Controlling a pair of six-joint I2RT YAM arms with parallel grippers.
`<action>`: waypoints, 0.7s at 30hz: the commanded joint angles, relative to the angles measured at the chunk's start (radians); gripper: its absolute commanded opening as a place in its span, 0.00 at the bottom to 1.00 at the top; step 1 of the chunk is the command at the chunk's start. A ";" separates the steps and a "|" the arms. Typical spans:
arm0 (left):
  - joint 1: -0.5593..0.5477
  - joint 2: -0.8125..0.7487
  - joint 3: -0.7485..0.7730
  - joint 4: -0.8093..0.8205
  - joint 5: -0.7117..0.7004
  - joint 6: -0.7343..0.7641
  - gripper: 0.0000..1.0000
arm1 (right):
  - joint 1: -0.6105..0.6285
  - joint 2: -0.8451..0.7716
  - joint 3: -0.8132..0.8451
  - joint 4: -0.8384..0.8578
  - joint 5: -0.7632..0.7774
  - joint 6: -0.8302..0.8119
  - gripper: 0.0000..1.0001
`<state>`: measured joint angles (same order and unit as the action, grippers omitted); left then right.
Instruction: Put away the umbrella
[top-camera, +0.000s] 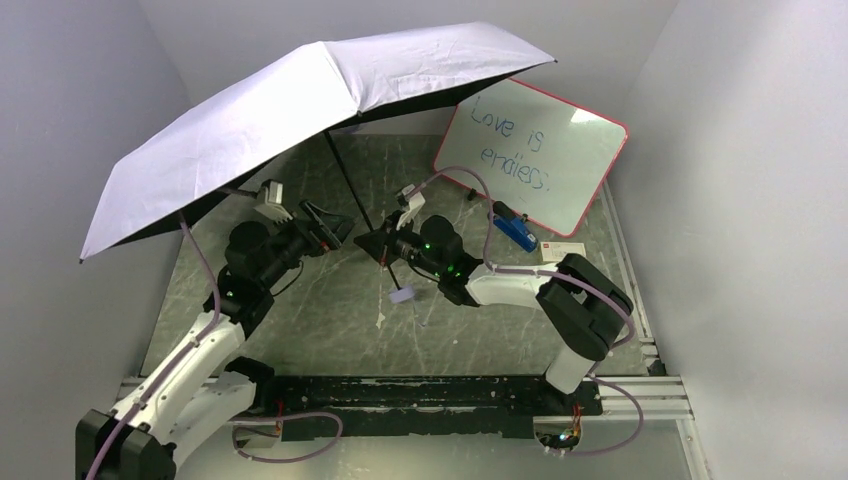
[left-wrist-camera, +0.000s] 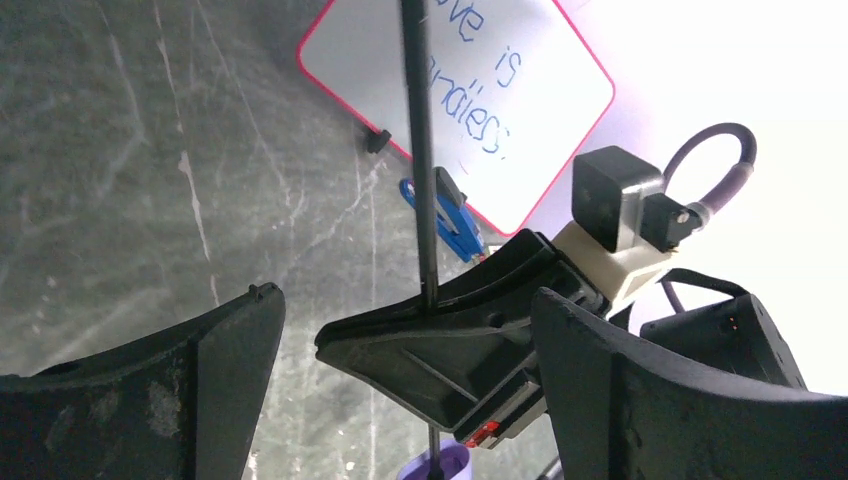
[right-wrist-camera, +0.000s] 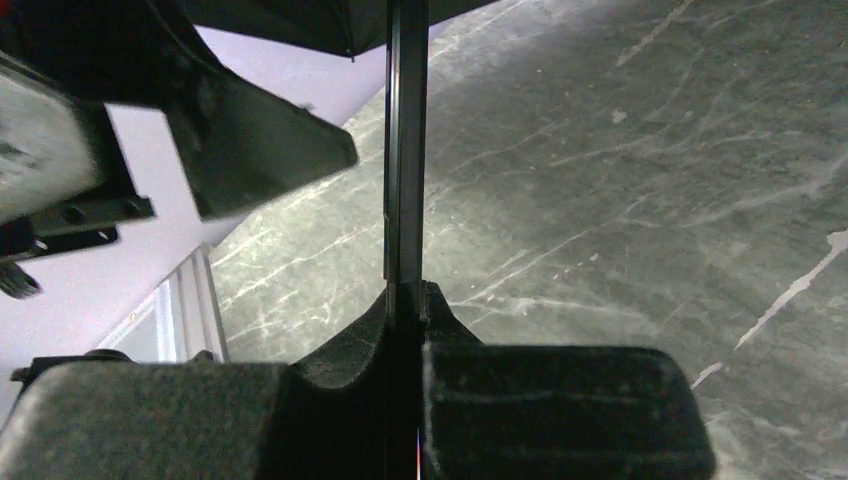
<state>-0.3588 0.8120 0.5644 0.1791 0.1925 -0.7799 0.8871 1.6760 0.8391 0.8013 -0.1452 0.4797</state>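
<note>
The umbrella (top-camera: 300, 100) is open, its pale canopy spread over the back left of the table and tilted down to the left. Its thin black shaft (top-camera: 350, 185) slants down to a small lavender handle (top-camera: 403, 295). My right gripper (top-camera: 378, 240) is shut on the shaft just above the handle; in the right wrist view the shaft (right-wrist-camera: 405, 150) rises from between the closed fingertips (right-wrist-camera: 405, 295). My left gripper (top-camera: 335, 225) is open just left of the shaft, touching nothing. Its wrist view shows the shaft (left-wrist-camera: 420, 150) and the right gripper's fingers (left-wrist-camera: 430, 350) between its spread jaws (left-wrist-camera: 405, 300).
A red-framed whiteboard (top-camera: 535, 150) with blue writing leans at the back right. A blue object (top-camera: 515, 232) and a small white card (top-camera: 562, 252) lie in front of it. White walls close in on both sides, and the canopy hangs over the left arm.
</note>
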 joint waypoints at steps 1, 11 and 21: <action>0.009 0.016 -0.067 0.220 -0.008 -0.184 0.96 | 0.030 -0.036 0.006 0.234 -0.050 -0.003 0.00; 0.009 0.204 -0.051 0.440 0.004 -0.267 0.81 | 0.061 -0.003 0.022 0.248 -0.057 0.006 0.00; 0.006 0.307 0.011 0.521 0.063 -0.229 0.41 | 0.078 0.025 0.044 0.243 -0.055 0.015 0.00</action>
<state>-0.3580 1.1103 0.5331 0.6399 0.2337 -1.0435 0.9497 1.6981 0.8379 0.9287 -0.1871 0.5129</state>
